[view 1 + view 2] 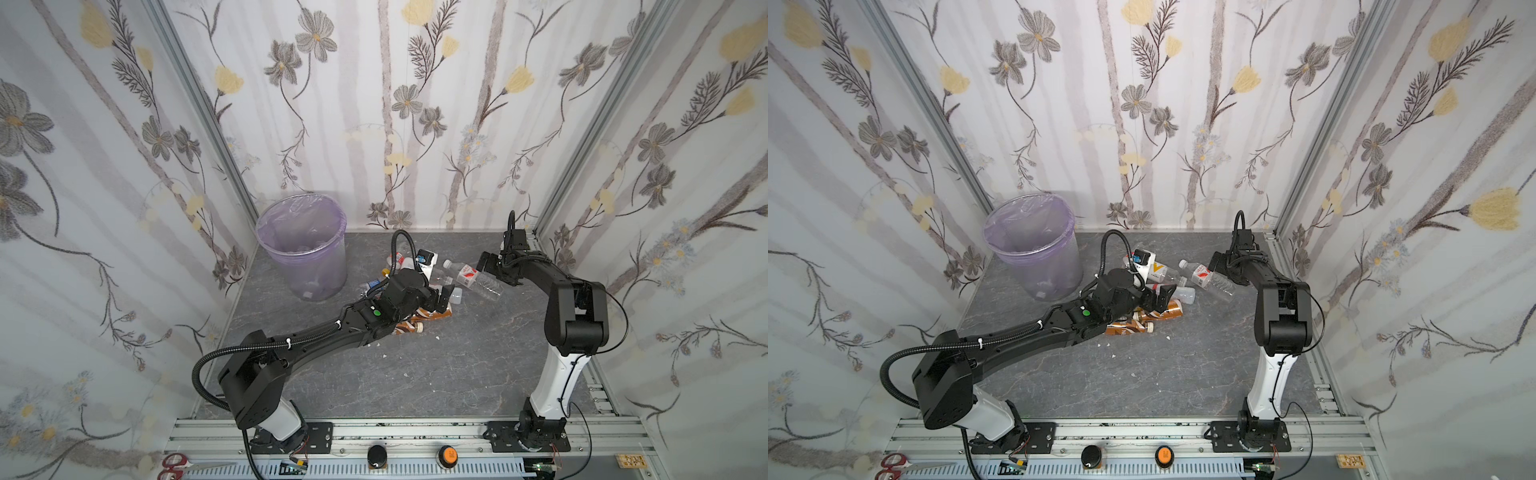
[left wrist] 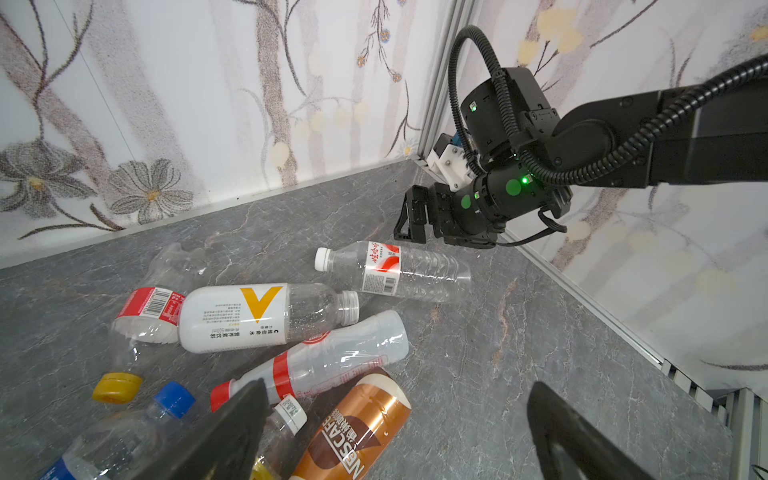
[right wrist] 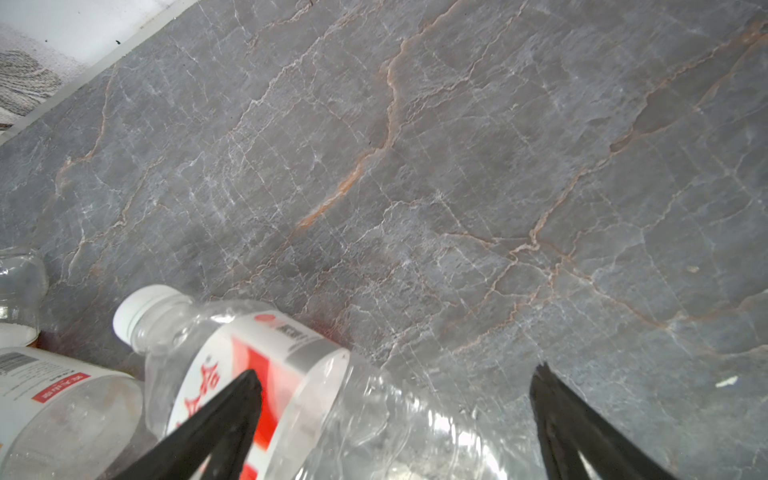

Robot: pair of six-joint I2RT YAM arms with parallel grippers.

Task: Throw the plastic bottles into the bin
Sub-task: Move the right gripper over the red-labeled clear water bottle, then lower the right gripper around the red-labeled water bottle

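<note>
The plastic bottles lie heaped on the grey surface, just right of the purple bin in the back left corner. One clear red-labelled bottle lies slightly apart. The left fingers hang spread wide over the heap, holding nothing, and the right fingers, equally wide, hover over that lone bottle.

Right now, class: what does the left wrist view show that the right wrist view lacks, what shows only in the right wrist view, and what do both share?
Only the left wrist view: a brown coffee bottle, a yellow cap and a blue cap. Only the right wrist view: a white scrap on the grey table. Both: that table, and the open right gripper near the white-capped clear bottle.
</note>
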